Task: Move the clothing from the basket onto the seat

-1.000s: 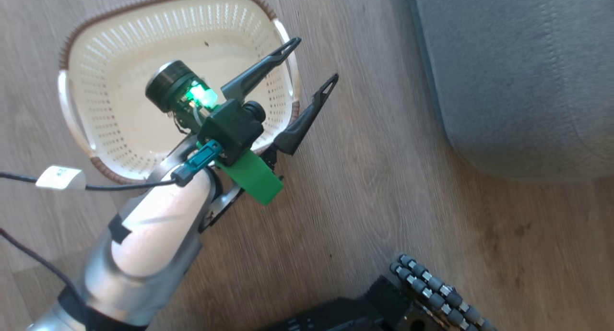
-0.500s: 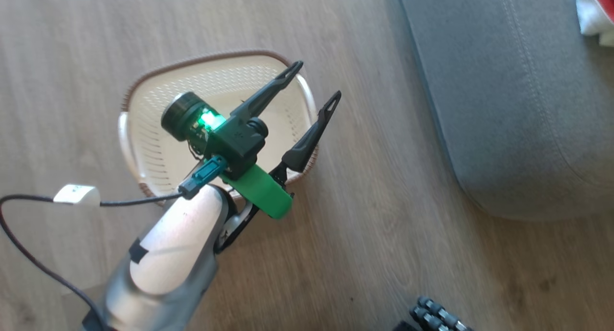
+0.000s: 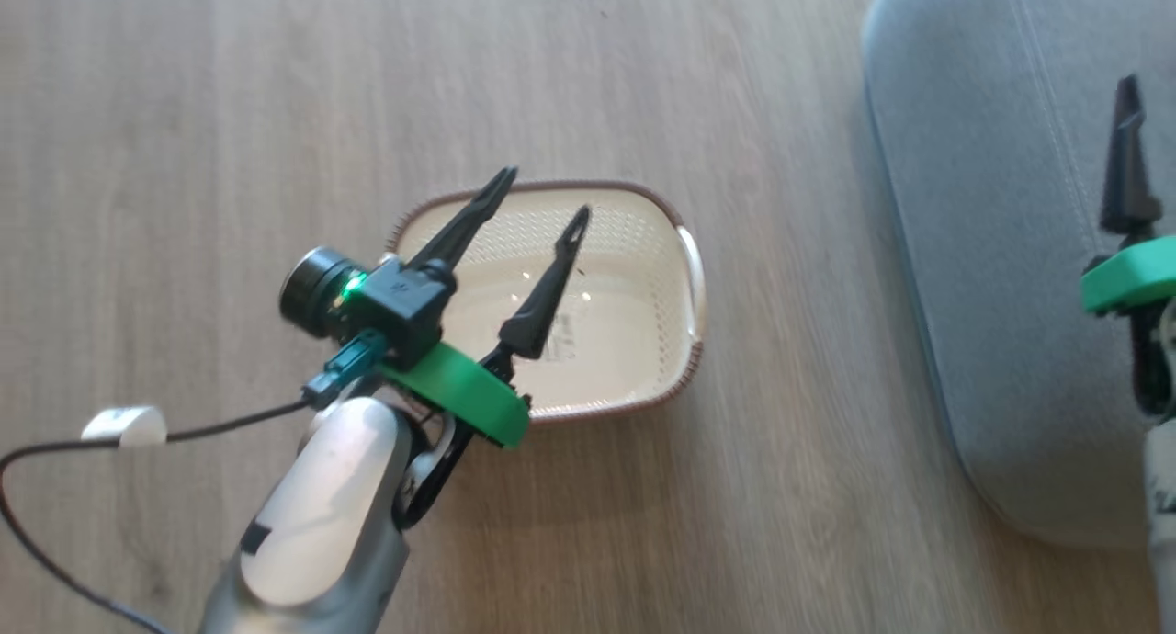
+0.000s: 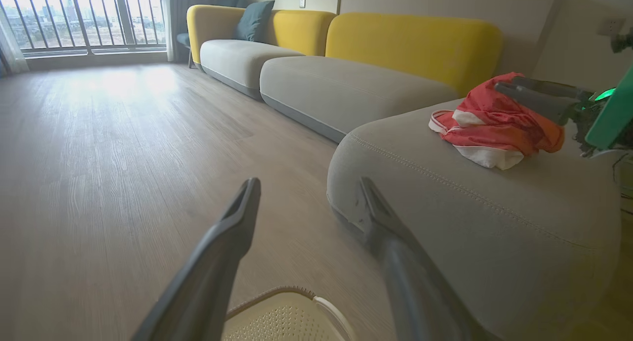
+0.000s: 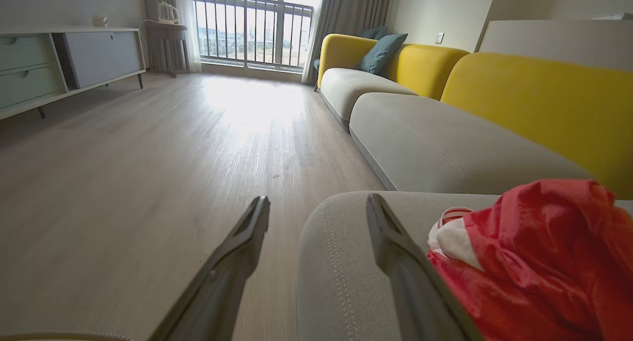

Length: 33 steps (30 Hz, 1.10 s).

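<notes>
The left gripper (image 3: 545, 193) has its two dark fingers spread apart, gripping nothing, above the basket (image 3: 625, 340). The right gripper (image 5: 317, 198) is just as wide apart and just as empty, held over the rounded end of the seat (image 3: 1001, 294), with the clothing (image 5: 534, 262) close beside its right finger.

The robot's head has swung since a second ago, so the whole scene sits differently in the head view. Back then one left finger reached out past the basket's rim over the floor (image 3: 184, 110); now one fingertip pokes just past its far rim and only the other is inside the rim. The right gripper has come into the head view at the right edge, over the grey fabric.

By count: two grippers, one basket standing on the wood floor just off the seat's end, its bottom bare around one label sticker (image 3: 560, 335). One red and white heap lies on the seat; how many garments it contains I cannot tell. Three grey seat sections run towards the window, the nearest carrying the heap.
</notes>
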Tool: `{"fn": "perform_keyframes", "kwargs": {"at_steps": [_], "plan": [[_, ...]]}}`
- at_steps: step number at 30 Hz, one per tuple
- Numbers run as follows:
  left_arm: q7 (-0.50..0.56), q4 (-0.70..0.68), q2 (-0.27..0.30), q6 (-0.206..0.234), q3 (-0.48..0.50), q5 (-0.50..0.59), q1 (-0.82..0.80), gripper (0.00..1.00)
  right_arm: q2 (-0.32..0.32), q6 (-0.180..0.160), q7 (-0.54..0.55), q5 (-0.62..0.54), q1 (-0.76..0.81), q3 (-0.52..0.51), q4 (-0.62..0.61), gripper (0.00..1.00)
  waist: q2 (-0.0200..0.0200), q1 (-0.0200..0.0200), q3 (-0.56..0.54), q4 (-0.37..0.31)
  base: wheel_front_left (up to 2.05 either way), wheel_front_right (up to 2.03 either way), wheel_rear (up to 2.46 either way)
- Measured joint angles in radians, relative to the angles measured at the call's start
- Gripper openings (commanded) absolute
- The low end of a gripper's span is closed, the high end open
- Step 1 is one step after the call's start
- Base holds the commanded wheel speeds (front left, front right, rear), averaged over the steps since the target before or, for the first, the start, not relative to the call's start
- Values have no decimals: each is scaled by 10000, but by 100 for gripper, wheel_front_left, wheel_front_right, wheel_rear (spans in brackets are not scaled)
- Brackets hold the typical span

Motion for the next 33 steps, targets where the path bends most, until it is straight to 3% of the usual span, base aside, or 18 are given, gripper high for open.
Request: {"fn": "perform_keyframes", "kwargs": {"at_steps": [17,33], "plan": [[0,884,-291,527,2895,514,1911,100,1114,0,0,437,1536,1448,-589,100,0,0,-1592,1376,0,0,0],[0,1175,-445,734,4665,1085,3317,100,1758,0,2,681,2855,2061,-372,100,0,0,-2444,1369,0,0,0]]}}
